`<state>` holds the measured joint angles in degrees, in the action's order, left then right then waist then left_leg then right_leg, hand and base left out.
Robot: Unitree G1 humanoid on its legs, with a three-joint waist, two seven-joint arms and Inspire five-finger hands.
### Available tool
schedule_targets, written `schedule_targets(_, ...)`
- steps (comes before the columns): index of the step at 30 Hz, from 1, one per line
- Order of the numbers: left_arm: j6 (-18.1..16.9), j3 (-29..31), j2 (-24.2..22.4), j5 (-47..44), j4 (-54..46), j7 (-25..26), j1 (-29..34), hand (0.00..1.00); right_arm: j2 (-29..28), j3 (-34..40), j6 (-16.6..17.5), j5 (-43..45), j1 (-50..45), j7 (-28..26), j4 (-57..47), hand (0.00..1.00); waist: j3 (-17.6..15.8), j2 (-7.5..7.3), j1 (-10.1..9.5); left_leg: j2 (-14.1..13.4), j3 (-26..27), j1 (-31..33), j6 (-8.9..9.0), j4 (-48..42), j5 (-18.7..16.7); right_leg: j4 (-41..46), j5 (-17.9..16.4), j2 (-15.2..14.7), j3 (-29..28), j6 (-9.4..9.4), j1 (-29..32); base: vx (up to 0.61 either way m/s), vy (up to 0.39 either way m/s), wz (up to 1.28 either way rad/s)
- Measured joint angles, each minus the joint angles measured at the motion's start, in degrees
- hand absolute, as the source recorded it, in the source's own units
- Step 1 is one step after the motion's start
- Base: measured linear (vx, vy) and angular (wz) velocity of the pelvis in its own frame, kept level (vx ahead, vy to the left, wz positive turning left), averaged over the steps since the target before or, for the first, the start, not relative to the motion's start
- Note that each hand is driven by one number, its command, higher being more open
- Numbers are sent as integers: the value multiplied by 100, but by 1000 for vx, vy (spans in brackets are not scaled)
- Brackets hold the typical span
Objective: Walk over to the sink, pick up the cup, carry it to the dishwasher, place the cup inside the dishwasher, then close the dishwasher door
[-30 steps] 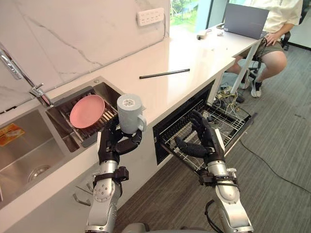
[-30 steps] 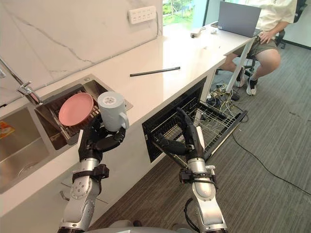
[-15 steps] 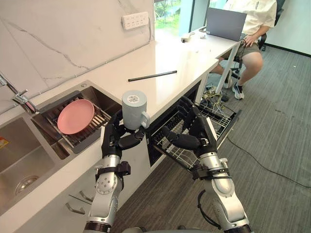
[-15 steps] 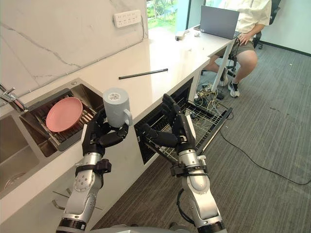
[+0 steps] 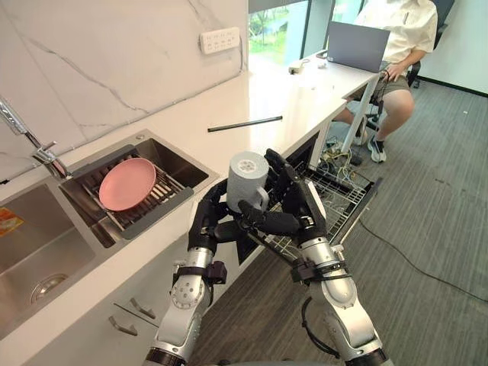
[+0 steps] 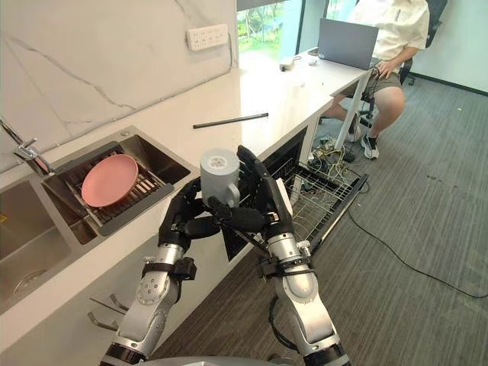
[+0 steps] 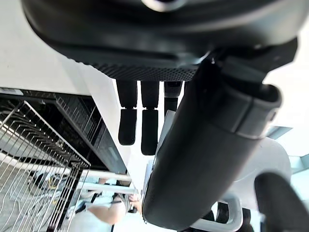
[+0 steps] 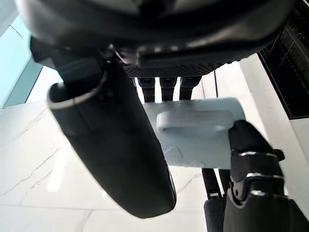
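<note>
The robot's left hand (image 5: 206,225) curls round the base of the pale grey cup (image 5: 247,175), and the right hand (image 5: 299,207) is still open around its handle side, thumb reaching underneath. Only the left hand holds the cup, at the counter (image 5: 229,103) edge, beside the pulled-out dishwasher rack (image 5: 343,194). A pink plate (image 5: 127,183) rests in the sink (image 5: 181,164).

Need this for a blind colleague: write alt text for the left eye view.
The left robot hand holds a grey cup, with the open right robot hand coming round it, in front of the counter, by the pulled-out dishwasher rack. A pink plate lies in the sink; a person sits at a laptop beyond.
</note>
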<state>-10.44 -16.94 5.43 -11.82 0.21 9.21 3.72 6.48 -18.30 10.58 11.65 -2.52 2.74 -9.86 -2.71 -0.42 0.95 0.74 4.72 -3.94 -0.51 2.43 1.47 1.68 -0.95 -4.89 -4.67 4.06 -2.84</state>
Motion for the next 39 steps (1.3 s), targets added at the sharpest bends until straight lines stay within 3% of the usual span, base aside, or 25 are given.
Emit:
schedule_targets(2,0,-125,4,-3,0,-37,-11,30,1,5,0,-5,24,76,35,90,2,1,0,22,-67,-94,-12,270,166,-1,-2,-10,55,5,5,-34,0,14)
schedule_targets(3,1,-163,12,-9,1,-40,-15,30,1,4,0,-6,25,108,41,30,4,-3,-2,25,-76,-83,-11,285,174,0,-1,-14,70,7,10,-37,2,9)
schedule_targets(11,4,-451,14,-170,0,-42,-18,30,-14,196,1,-54,340,483,430,30,140,-6,-12,44,-236,-47,-6,289,272,-2,-4,-32,261,6,-5,-26,-12,10)
schedule_targets(19,7,-520,-13,-275,-4,-40,-47,30,-20,205,54,-43,401,447,451,30,203,-27,-8,37,-329,-17,18,291,337,-6,-8,-30,358,-11,-2,-28,-13,7)
schedule_targets(20,7,-521,-13,-275,-6,-40,-48,90,-20,209,61,-43,401,444,452,30,211,-39,-9,37,-341,-9,15,291,348,-7,-6,-32,377,-12,-3,-19,-5,9)
schedule_targets(32,19,-592,0,-266,-545,-254,-47,90,-268,904,134,-76,402,338,364,30,270,-138,-16,34,-366,4,19,289,370,-13,11,-34,442,-16,-21,-7,-3,2)
schedule_targets(39,-75,50,1,-298,-1232,-450,206,90,-251,1827,195,-263,329,378,148,30,258,-158,-13,27,-352,-6,23,289,363,-49,24,-29,432,-13,-42,0,0,0)
